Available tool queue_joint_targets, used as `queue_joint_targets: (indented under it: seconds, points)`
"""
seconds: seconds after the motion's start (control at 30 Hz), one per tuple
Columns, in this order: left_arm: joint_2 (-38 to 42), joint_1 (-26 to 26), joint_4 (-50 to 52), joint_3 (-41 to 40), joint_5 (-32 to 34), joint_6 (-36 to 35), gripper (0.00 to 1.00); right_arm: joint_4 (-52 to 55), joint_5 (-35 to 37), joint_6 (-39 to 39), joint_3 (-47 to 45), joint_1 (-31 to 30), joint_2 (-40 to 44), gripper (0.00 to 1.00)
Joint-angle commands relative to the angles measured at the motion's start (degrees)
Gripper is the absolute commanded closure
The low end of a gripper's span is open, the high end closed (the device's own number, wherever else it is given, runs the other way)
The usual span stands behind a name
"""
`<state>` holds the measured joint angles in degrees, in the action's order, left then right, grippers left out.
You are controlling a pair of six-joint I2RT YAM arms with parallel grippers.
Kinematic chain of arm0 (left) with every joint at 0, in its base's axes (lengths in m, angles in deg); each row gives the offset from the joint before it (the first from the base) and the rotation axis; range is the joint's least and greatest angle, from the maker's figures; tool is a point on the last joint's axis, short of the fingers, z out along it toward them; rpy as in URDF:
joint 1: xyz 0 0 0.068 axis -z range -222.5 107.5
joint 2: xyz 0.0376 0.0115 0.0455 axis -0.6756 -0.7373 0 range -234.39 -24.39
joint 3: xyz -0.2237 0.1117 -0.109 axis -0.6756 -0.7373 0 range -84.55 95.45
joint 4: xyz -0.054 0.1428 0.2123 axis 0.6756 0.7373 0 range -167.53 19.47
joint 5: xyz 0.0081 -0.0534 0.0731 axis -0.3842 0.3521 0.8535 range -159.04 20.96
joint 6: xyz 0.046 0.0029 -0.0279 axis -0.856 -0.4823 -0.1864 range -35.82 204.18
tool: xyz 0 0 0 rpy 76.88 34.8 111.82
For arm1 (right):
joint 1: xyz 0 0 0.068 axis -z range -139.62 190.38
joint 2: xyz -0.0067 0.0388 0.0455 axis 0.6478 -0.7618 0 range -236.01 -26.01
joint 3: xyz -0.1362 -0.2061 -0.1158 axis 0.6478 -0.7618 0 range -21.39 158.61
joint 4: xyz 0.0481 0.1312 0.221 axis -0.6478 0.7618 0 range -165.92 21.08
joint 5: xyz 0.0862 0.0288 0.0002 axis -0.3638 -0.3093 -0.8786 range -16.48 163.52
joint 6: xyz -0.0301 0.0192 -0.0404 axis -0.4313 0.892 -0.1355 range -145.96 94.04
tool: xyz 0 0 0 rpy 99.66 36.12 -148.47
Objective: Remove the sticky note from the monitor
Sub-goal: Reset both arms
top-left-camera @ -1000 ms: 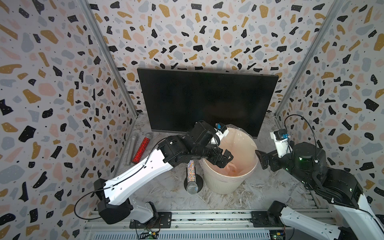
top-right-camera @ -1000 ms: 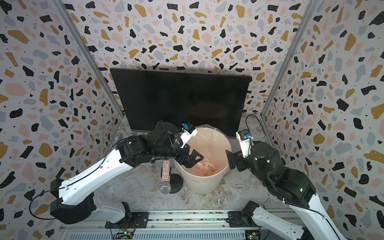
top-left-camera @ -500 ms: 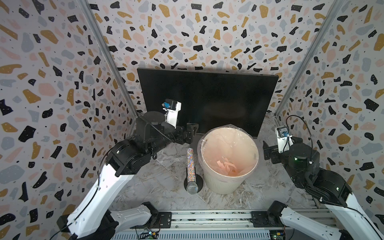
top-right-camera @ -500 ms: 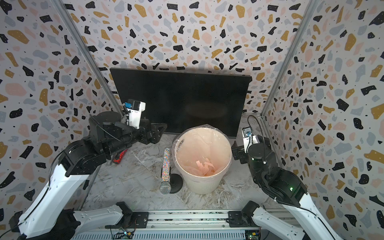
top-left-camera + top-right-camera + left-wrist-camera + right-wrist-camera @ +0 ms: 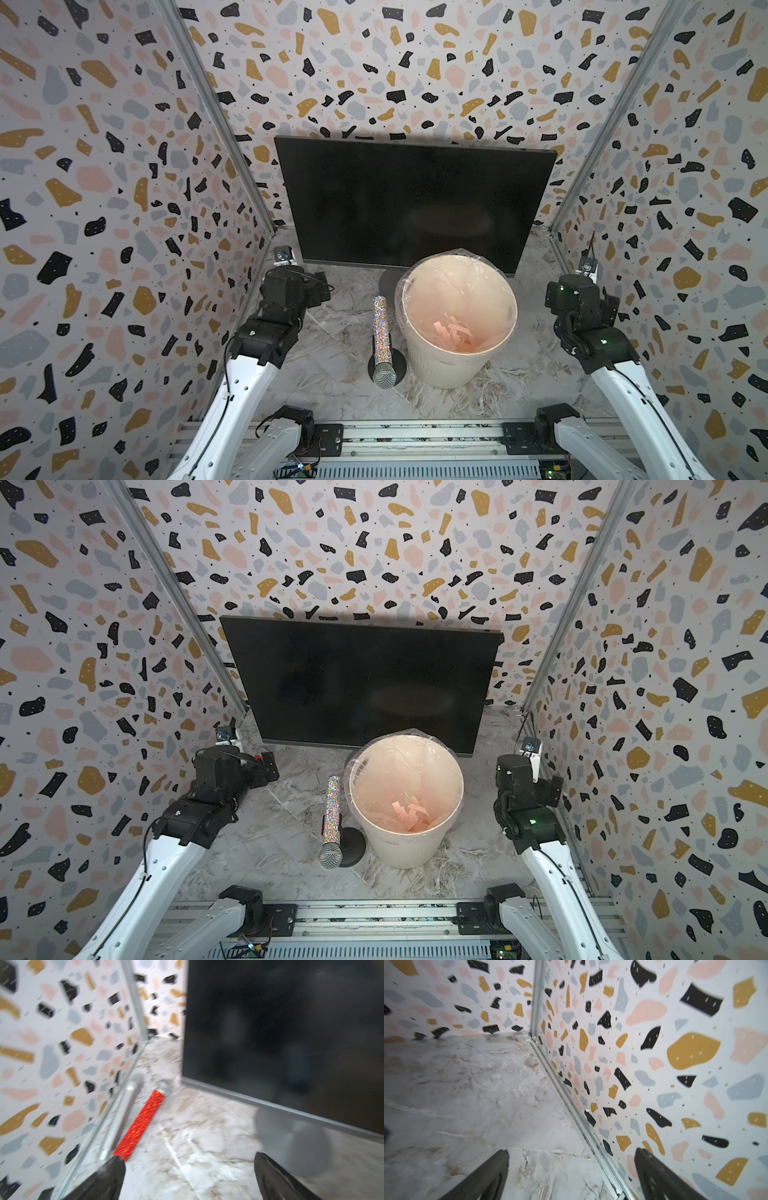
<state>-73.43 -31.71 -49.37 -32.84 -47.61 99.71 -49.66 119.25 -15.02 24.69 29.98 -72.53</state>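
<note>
At the back of the booth, the monitor [image 5: 411, 208] stands upright on the marble-patterned tabletop [image 5: 332, 374], close to the terrazzo-print rear wall [image 5: 395, 62]. The cream bin [image 5: 444, 372] in front, lined with clear plastic, hides part of the monitor's lower edge and most of its round black base [image 5: 387, 282]. Pink paper slips [image 5: 451, 332] lie at the bottom of the bin; whether one is the sticky note cannot be told. Just beside the bin, a glitter microphone [image 5: 381, 328] sits on a small black stand and covers most of it.

The left gripper [image 5: 189, 1157] is spread wide and empty, near the monitor's lower left corner. Its wrist view is blurred: a red glitter microphone [image 5: 143, 1120] lies by the side wall [image 5: 52, 1043], next to a silver one [image 5: 126, 1105] that is hard to make out. The right gripper [image 5: 572, 1150], likewise released and empty, points at the seam between tabletop and right wall. In both top views its fingers are partly visible beside the wrist.
</note>
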Motion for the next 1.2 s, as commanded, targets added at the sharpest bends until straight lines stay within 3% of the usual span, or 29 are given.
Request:
queue_joint_targets:
  seconds: [0.0, 0.13, 0.23, 0.47, 0.6, 0.7, 0.8, 0.83, 0.87, 0.9, 0.93, 1.0, 1.03, 1.17]
  points:
    - [2.43, -1.45, -15.13, -8.99, 7.1, -2.48, 0.01, -15.95, 3.73, 2.25, -9.59, 1.97, 1.52, 0.0]
    - [2.73, -1.47, -33.76, -24.42, 7.13, -6.08, 0.01, -39.41, 2.39, -5.59, -22.96, 2.16, 2.12, 0.0]
    - [-1.49, -1.47, -47.77, -32.0, 4.91, -7.82, 0.01, -45.21, 1.18, -6.89, -24.78, 3.05, -2.39, 0.0]
    - [-19.56, -1.86, -63.64, -33.36, 1.64, -11.98, 0.01, -60.01, -1.86, -6.94, -26.51, 3.1, -18.68, 0.0]
    - [-25.57, -3.72, -69.93, -33.47, -4.83, -14.29, 0.01, -64.01, -4.22, -8.66, -24.41, 3.1, -29.88, 0.0]
    - [-32.57, -4.02, -81.34, -35.47, -9.65, -16.58, 0.01, -64.08, -9.5, -8.17, -24.11, 3.01, -30.4, 0.0]
    - [-31.52, -4.41, -73.66, -32.59, -14.97, -17.93, 0.0, -76.16, -14.6, -8.65, -27.79, 3.65, -34.23, 0.0]
    - [-32.27, -4.57, -75.42, -33.09, -15.21, -17.83, 0.01, -78.27, -17.73, -10.18, -28.18, 3.78, -35.97, 0.0]
    - [-31.93, -4.75, -73.6, -32.47, -15.61, -17.71, 0.01, -72.76, -23.64, -10.64, -26.06, 4.18, -35.68, 0.0]
    - [-31.65, -4.88, -72.48, -32.08, -15.64, -17.58, 0.01, -76.73, -26.84, -11.34, -26.31, 4.9, -37.99, 0.0]
    - [-31.98, -4.9, -73.31, -32.29, -15.38, -17.53, 0.01, -83.59, -27.7, -11.69, -27.63, 5.66, -41.43, 0.0]
    - [-31.68, -4.9, -72.76, -32.2, -15.23, -17.46, 0.01, -75.21, -28.66, -10.13, -26.2, 6.23, -39.05, 0.0]
    - [-31.66, -4.9, -72.88, -32.26, -15.15, -17.46, 0.01, -81.36, -29.37, -10.72, -27.48, 6.77, -40.69, 0.0]
    - [-31.47, -4.9, -73.14, -32.45, -15.1, -17.46, 0.01, -80.48, -28.81, -10.33, -27.19, 6.79, -40.31, 0.0]
